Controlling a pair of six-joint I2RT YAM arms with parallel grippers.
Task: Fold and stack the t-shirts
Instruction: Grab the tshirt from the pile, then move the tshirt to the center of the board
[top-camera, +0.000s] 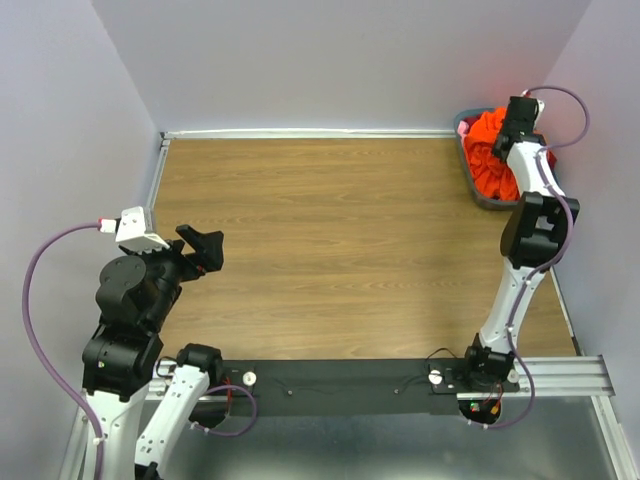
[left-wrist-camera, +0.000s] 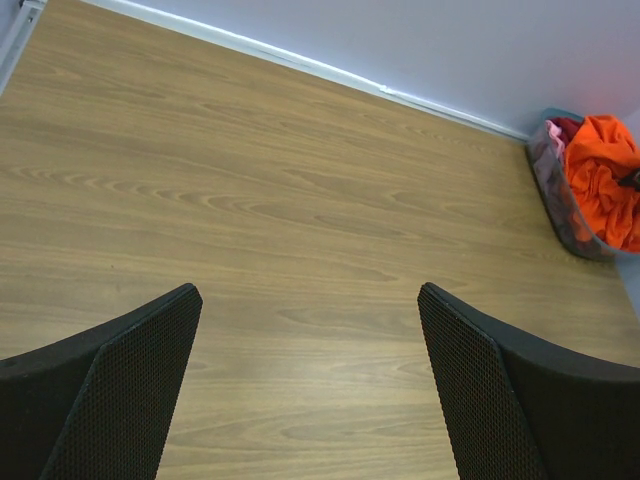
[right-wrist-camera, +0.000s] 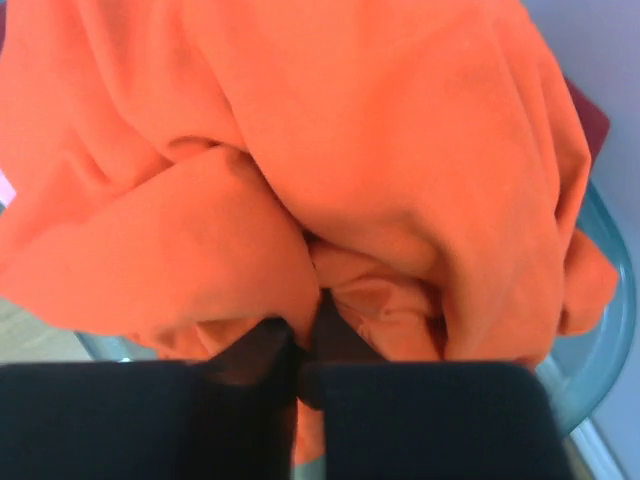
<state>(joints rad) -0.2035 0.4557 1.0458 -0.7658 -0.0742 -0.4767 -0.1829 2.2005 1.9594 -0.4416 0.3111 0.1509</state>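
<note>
From above, the wooden counter lies bare in the middle. The left claw hangs over its left edge, fingers spread. At the far right corner stands a grey-blue basket, its right side cut off behind the right arm. An orange t-shirt is heaped in it. The arm's wrist covers the top of the heap, so the grip cannot be made out from here.

The left wrist camera shows two black fingers wide apart with only wood grain between them, touching nothing. The basket sits at the right border, partly out of frame. A pink t-shirt shows along its near wall, mostly buried under the orange one.

The right wrist camera is filled with crumpled orange cloth, close and a little blurred. The right claw is pressed nearly together, pinching a fold of the orange t-shirt between its tips. A sliver of a dark red t-shirt peeks out at the right. The basket rim curves below it. How many shirts lie underneath cannot be told.
</note>
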